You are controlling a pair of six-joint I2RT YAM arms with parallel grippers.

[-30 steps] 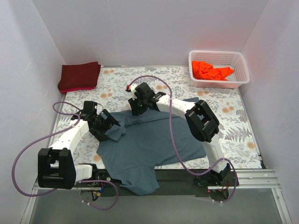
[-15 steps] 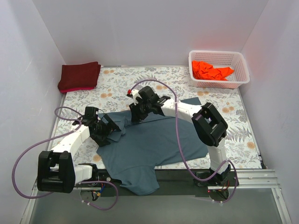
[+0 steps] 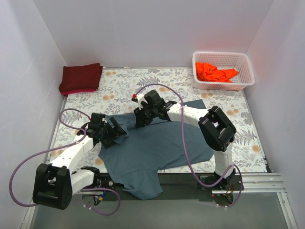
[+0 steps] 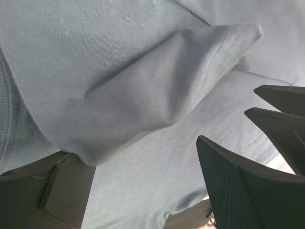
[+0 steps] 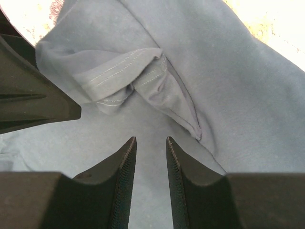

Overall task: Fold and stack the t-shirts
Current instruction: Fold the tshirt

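Lying spread on the flowered surface (image 3: 119, 88), the slate blue-grey t-shirt (image 3: 157, 148) is directly under both end effectors. The left end effector (image 4: 138, 150) is wide open and grips nothing; a folded sleeve (image 4: 157, 90) lies between its fingers, and the sleeve's edge rests on one finger. The right end effector (image 5: 148, 140) is almost closed, with a narrow gap and nothing inside it. A small bunched hem (image 5: 143, 81) lies just ahead of its tips. Well beyond the left end effector is the folded maroon t-shirt (image 3: 81, 78). Well beyond the right one, the orange t-shirt (image 3: 214, 72) lies in a white basket (image 3: 221, 55).
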